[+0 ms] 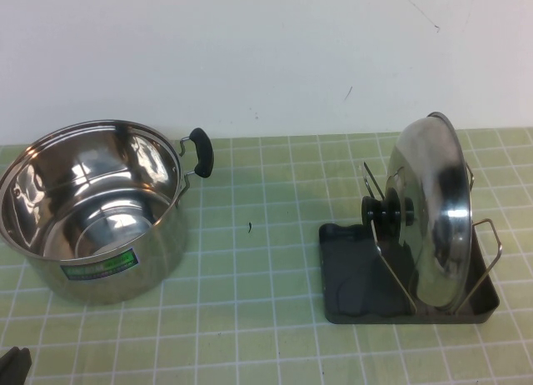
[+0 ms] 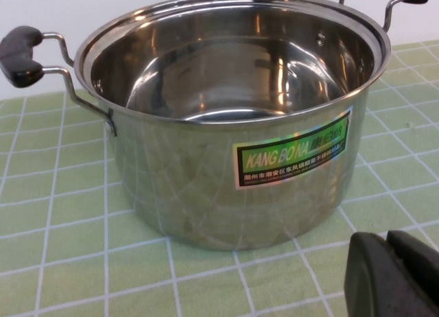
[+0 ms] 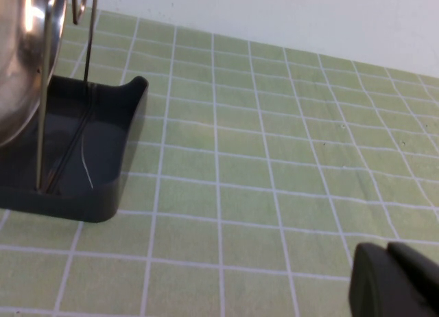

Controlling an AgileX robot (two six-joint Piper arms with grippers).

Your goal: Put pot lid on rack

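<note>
Two low grippers [image 2: 394, 279] [image 3: 396, 284], one racked lid [image 1: 431, 222]

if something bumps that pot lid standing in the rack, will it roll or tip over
Probably not easily. The pot lid stands on edge between the rack's wire loops, which should check rolling. Its polished steel looks slippery, and it overhangs the narrower tray, so a hard knock might tip it. The left end effector and right end effector sit low, apart from it.

On my left stands a deep steel pot [image 1: 93, 216], open and upright, with black side handles and a green label, resting on the green tiled tablecloth [image 1: 250, 318].
</note>
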